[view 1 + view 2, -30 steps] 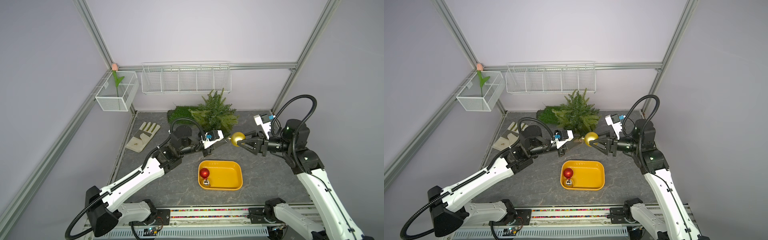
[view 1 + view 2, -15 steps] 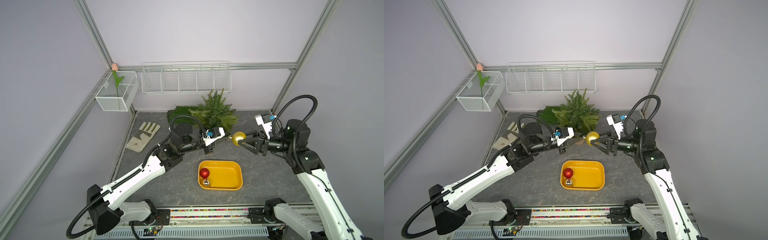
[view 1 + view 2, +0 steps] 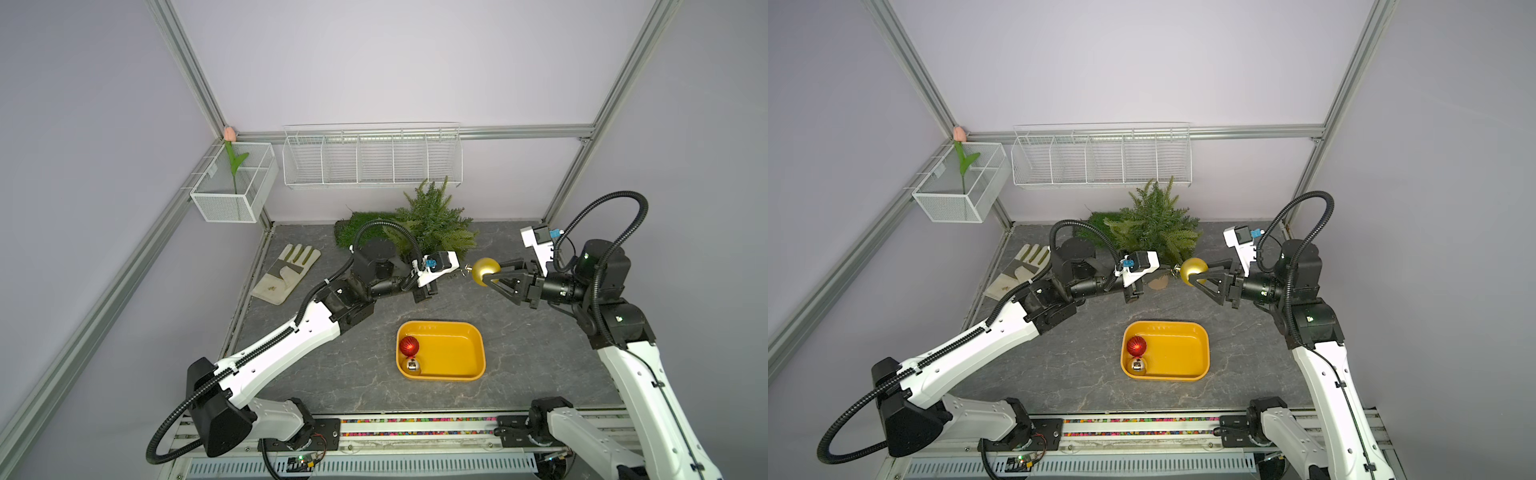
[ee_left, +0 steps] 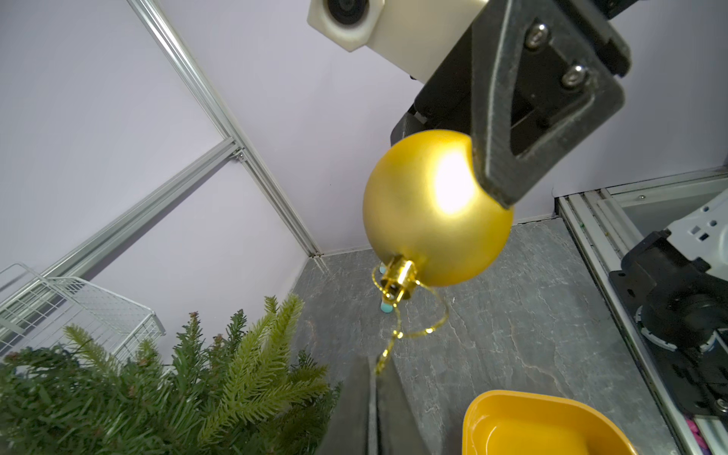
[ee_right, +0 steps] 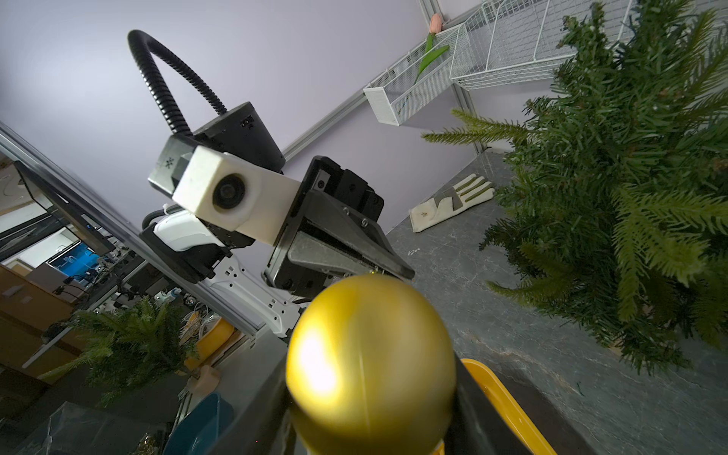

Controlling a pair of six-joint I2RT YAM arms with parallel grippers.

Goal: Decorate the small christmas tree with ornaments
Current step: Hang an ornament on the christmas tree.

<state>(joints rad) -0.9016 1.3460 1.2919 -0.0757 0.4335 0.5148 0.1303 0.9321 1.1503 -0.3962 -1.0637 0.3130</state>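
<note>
Beside gold bauble (image 3: 482, 268), left jaws moved closer, pinching its loop (image 4: 398, 335)

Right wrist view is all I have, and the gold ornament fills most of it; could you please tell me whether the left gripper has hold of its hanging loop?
Observer: Yes. In the left wrist view the left gripper is closed on the end of the gold cord loop that comes from the cap of the gold ornament.
Operator: Thank you. Which ornaments are in the tray?
Observer: In both top views the red ornament and the silver ornament lie side by side at the end of the yellow tray nearer the left arm.
</note>
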